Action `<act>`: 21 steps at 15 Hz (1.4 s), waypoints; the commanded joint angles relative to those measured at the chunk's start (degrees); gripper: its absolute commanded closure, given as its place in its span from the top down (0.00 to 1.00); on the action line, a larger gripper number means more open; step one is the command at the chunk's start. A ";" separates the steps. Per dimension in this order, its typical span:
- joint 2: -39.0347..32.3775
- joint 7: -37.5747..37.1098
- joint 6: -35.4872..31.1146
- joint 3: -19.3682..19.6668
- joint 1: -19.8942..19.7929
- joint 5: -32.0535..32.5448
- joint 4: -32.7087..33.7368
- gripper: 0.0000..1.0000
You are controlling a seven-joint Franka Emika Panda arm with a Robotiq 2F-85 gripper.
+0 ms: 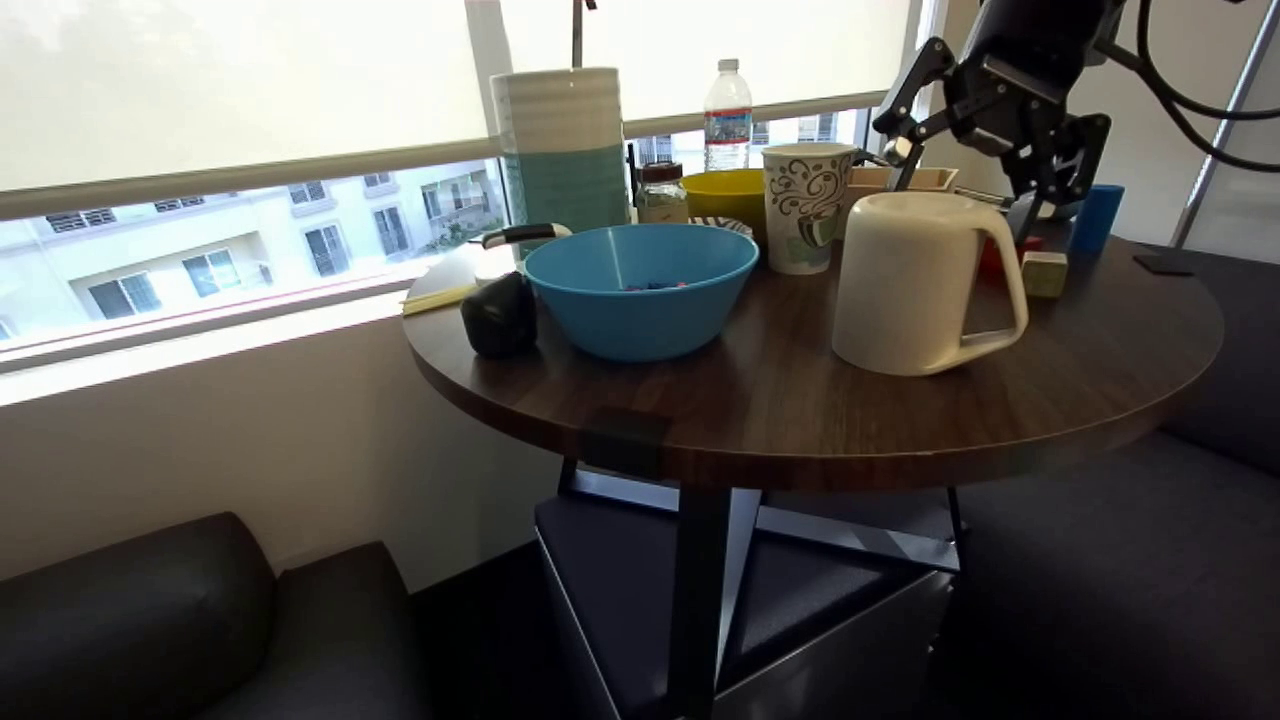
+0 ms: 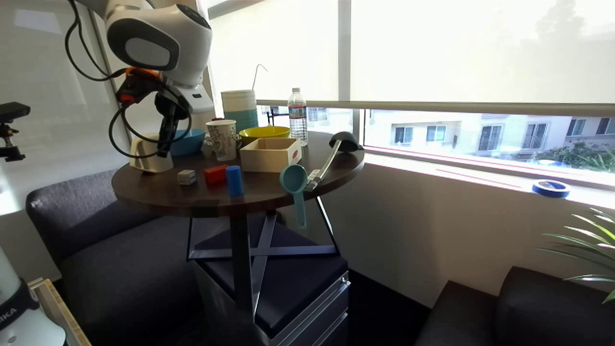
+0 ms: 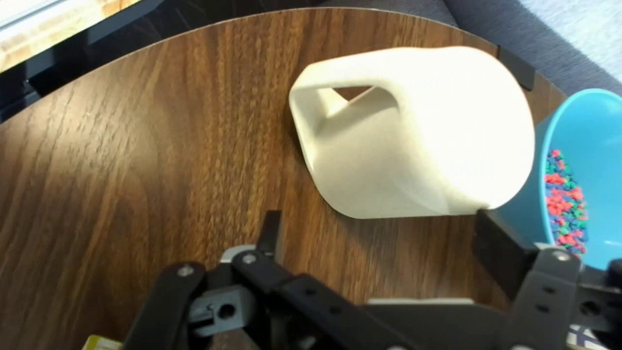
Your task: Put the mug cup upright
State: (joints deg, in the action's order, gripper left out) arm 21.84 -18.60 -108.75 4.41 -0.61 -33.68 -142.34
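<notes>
1. Mug [image 1: 895, 290], cream-beige, smooth with a soft sheen; its edges are rounded and its sides widen gently downward. Whether it is ceramic or plastic cannot be told.
2. Its handle [image 1: 1008, 285] is an angular loop of the same cream colour.
3. The table [image 3: 160, 160] is round and dark brown, with a streaky wood grain.
4. The blue bowl [image 1: 640, 315] is smooth, flaring toward its rim; small lumpy bits [image 3: 561, 201] in pink, green and blue lie inside.
5. Also on the table are a tapered cup [image 1: 808, 210] with a printed scroll pattern, a yellow bowl [image 2: 264, 133], a square-cornered box [image 2: 266, 157], a clear plastic bottle [image 2: 298, 115], a red block [image 2: 215, 175], a small cube [image 2: 186, 177] and a blue cylinder [image 2: 234, 181].
6. The mug stands upside down: its closed base [image 3: 478, 121] faces up, its wider end rests on the table, and its long axis runs vertical.
7. The handle points sideways, away from the blue bowl, toward the left in the wrist view.
8. The mug is near the table's edge, beside the blue bowl and apart from it.
9. The gripper [image 3: 381, 236], black and jointed, is above the table near the mug. Its jaws stand wide apart, with brown wood grain showing between the fingers [image 3: 505, 253]; whether a fingertip touches the mug cannot be told.
</notes>
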 commanded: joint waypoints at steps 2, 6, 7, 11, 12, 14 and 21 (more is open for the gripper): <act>-3.70 -6.57 1.25 -0.79 -1.67 -5.40 1.79 1.00; -5.97 -9.86 4.24 -0.29 -2.44 -10.05 2.85 1.00; -6.70 -10.33 5.51 -0.26 -2.64 -10.91 3.11 1.00; -9.50 -12.16 8.95 -0.42 -3.32 -12.77 3.95 1.00; -10.30 -12.24 9.85 -0.32 -3.43 -13.37 4.14 1.00; -11.73 -11.93 11.53 -0.17 -3.55 -14.68 4.63 1.00; -15.74 -13.18 15.63 -0.14 -3.91 -17.02 5.97 1.00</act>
State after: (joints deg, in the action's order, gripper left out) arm 8.26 -30.45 -95.68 4.52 -3.75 -49.00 -138.20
